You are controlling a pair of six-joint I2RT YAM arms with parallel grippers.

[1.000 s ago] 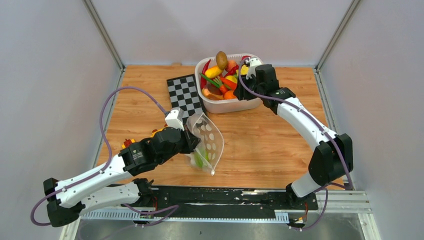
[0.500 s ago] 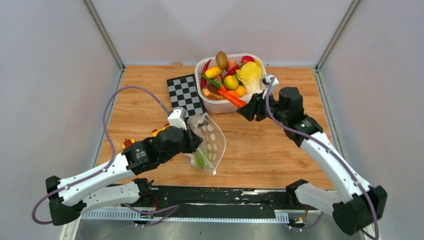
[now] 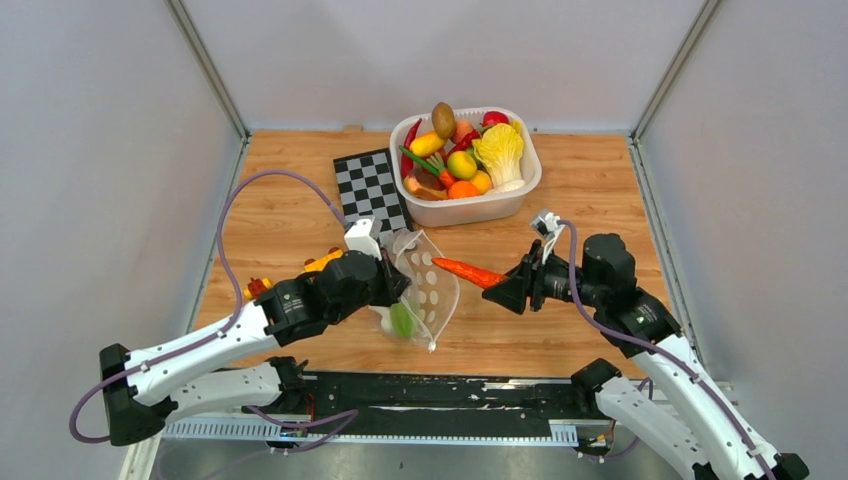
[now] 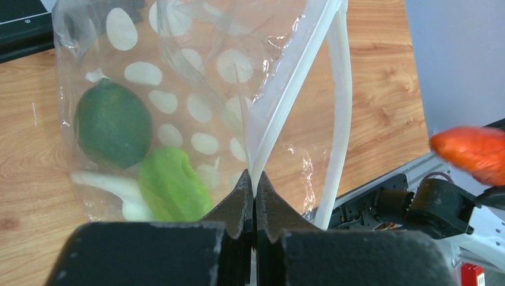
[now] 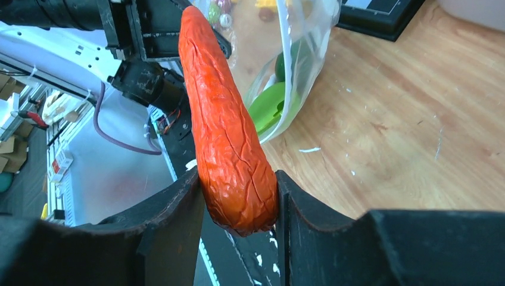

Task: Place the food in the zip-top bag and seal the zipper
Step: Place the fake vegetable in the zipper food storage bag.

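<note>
Left gripper (image 4: 254, 182): fingers pinched fully together on one lip of the zip-top bag (image 4: 196, 77), holding the mouth up and open toward the right arm. The other lip, with the zipper (image 4: 340, 89) strip, bows outward unsupported. A dark green fruit (image 4: 113, 124) and a pale green vegetable (image 4: 171, 185) lie at the bottom of the bag (whether the bag rests on the table (image 3: 560, 200) or hangs just above it, cannot tell).

Right gripper (image 5: 238, 179): fingers partly closed, clamped on the thick end of the orange carrot (image 5: 223, 119). Its tip points at the bag mouth, near but not inside. The remaining food sits in the white tub (image 3: 470, 210), well apart.

Risks, as judged:
- The tip meets the loose lip or the film instead of the gap. The bag then gets shoved and the lip may pull out of the pinch.
- The carrot is glossy, tapered and held at one end only. A knock at the tip could pivot it or slide it free.
- Releasing before the carrot is well inside drops it on the table.
</note>
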